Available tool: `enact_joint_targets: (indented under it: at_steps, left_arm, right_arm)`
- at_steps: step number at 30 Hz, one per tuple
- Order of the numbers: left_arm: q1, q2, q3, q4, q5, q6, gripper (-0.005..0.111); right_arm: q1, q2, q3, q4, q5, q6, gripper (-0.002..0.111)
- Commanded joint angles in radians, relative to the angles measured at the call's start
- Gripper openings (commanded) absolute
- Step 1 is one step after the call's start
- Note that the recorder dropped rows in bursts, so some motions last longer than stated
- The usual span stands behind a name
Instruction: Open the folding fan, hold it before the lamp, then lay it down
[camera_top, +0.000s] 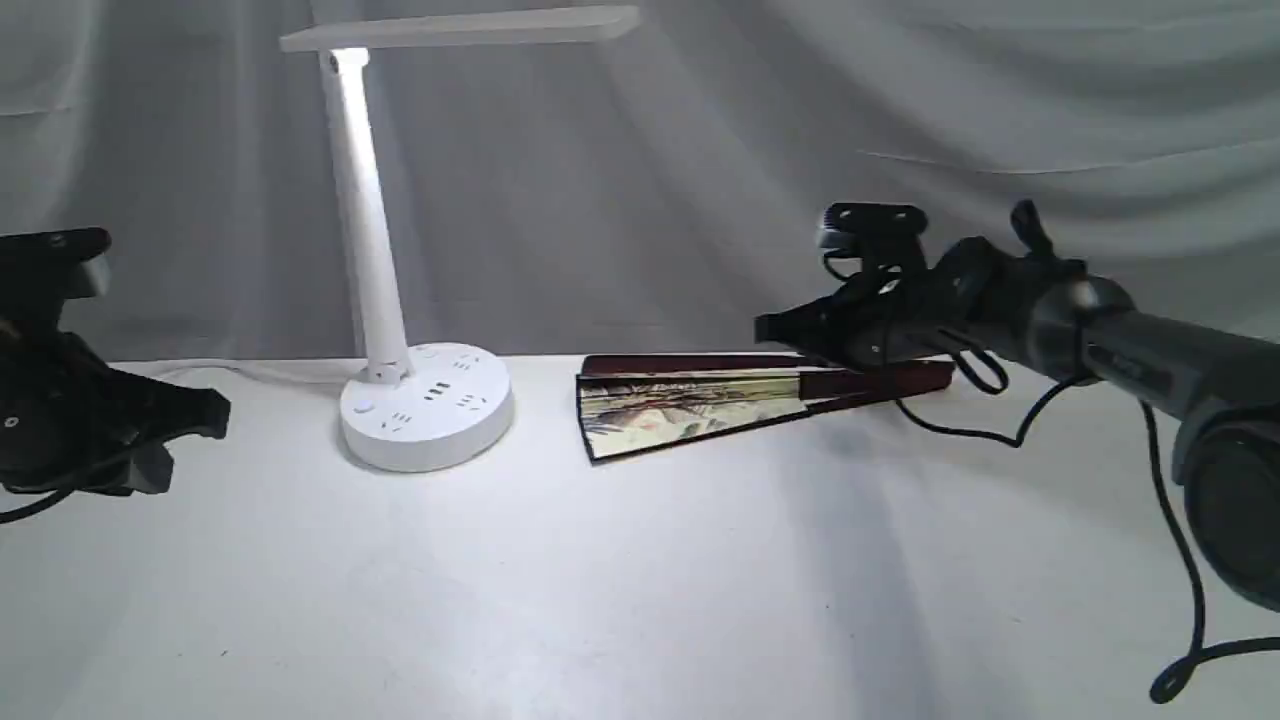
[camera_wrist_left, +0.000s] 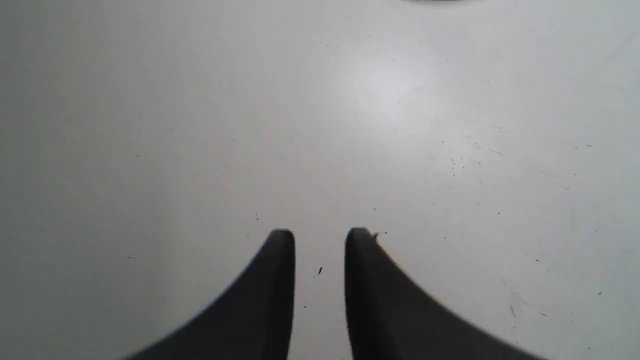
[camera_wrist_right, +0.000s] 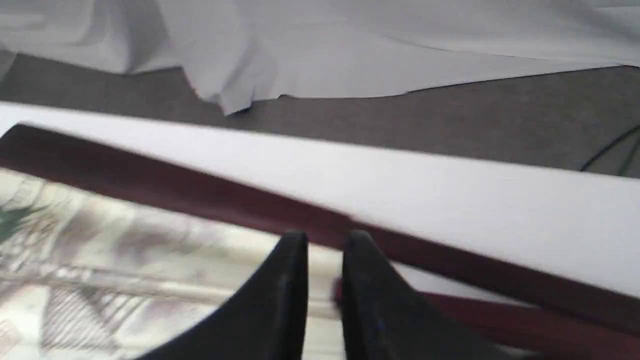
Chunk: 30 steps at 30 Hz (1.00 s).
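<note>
The right arm's (camera_top: 1225, 480) thick dark joint fills the near right corner, with a black cable (camera_top: 1185, 560) trailing from it.

At the left edge of the white tabletop (camera_top: 600, 600) the left gripper (camera_top: 215, 415) hovers. The exterior view hides its tips. The left wrist view shows its two black fingers (camera_wrist_left: 272, 290) a narrow gap apart with nothing between them, above bare, speckled tabletop.

Near the far edge, left of the middle, stands the lamp (camera_top: 375, 250), white. Its round base (camera_top: 425, 405) with sockets rests flat, and its light bar (camera_top: 460, 28) runs level overhead.

Right of the middle, also along the far edge, the folding fan (camera_top: 690, 405) lies flat, spread only to a slim wedge. Its painted leaf end points toward the lamp's base without touching it. Its maroon ribs taper toward the right edge.

The right gripper (camera_top: 775, 328) reaches in over those ribs. From outside I cannot tell whether it touches them. The right wrist view, blurred, shows its fingers (camera_wrist_right: 280, 300) slightly parted, poised over the maroon outer rib and the leaf, with nothing visibly clamped. Only that view shows the grey floor (camera_wrist_right: 450, 120) beyond the far edge and the hem of the white cloth (camera_wrist_right: 350, 50).
</note>
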Motion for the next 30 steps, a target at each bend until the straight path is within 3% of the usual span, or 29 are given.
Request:
enact_joint_targets:
  at_steps: [1,9,19,30]
  left_arm:
    - [-0.005,-0.002,-0.008,-0.003,-0.006,0.013,0.018]
    - [-0.005,-0.002,-0.008,-0.003,-0.006,0.013,0.018]
    - [-0.005,-0.002,-0.008,-0.003,-0.006,0.013,0.018]
    - [-0.005,-0.002,-0.008,-0.003,-0.006,0.013,0.018]
  right_arm:
    - [0.04,-0.014,-0.005,-0.023,0.038,-0.031,0.013]
    - [0.066,-0.014,-0.005,-0.094,0.109,-0.031,0.012]
    - [0.104,0.037,-0.005,-0.094,0.005,-0.077,0.011]
    - [0.105,0.054,-0.005,-0.071,0.031,-0.104,0.011]
